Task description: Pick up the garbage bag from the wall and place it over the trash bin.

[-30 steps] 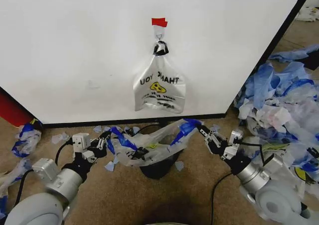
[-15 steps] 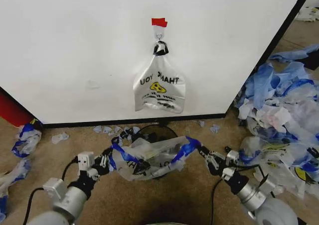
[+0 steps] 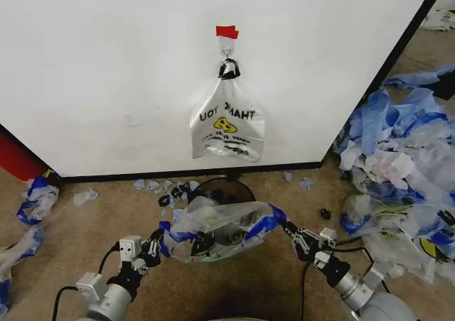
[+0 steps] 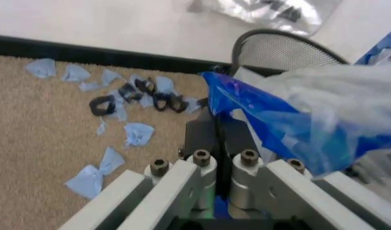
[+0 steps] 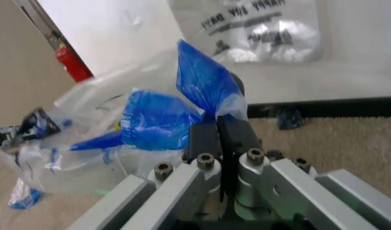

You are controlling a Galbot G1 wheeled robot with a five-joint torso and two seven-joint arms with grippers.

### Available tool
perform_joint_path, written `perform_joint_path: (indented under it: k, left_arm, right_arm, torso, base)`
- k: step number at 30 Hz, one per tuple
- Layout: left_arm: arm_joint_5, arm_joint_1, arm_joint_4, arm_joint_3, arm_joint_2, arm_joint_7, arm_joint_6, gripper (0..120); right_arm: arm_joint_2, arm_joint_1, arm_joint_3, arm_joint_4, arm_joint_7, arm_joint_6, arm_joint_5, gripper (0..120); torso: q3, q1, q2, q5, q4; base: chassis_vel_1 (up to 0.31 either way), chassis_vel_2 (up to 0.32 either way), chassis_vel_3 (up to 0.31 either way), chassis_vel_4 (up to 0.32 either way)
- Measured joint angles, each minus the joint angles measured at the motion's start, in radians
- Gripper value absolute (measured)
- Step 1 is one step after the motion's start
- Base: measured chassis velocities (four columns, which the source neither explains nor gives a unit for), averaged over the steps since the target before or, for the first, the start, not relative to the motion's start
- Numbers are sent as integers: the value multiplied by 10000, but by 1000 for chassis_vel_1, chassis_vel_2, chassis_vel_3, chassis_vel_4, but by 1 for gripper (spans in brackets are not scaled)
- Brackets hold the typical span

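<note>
The garbage bag, clear plastic with blue handles, hangs stretched between my two grippers low in the head view. My left gripper is shut on its left blue handle. My right gripper is shut on the right blue handle. The black wire-mesh trash bin stands just behind and partly under the bag, its far rim showing. The white wall rises behind it, with a hook and red tape.
A second smiley bag with a black top hangs from the hook. A big heap of blue-and-white plastic scraps lies at the right. Small scraps dot the carpet by the wall base, and more lie at the left.
Both grippers have drawn back toward me, carrying the bag with them. The bag now sits nearer to me, and more of the bin's far rim shows behind it.
</note>
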Motion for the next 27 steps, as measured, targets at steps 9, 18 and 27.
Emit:
perform_joint_path:
  k: [9,18,27]
  left_arm:
    - [162,-602,841,691,-265,26,-129,0]
    - [299,-1348,1353,1743,-631,1,-186,0]
    - [451,-1749,1772,2260,-776,19,-209,0]
  right_arm:
    - [288,270,-352,-604,-28,46,-163,0]
    - [554,432,-606,-1319,-151,157,-398,0]
    - [705,639,-822,-1827,-210,259,-510,0]
  torso:
    - [0,0,0,-2,-1]
    - [0,0,0,-2,-2]
    - [0,0,0,-3,-1]
  base:
    - [0,0,0,0]
    - [0,0,0,0]
    - [0,0,0,0]
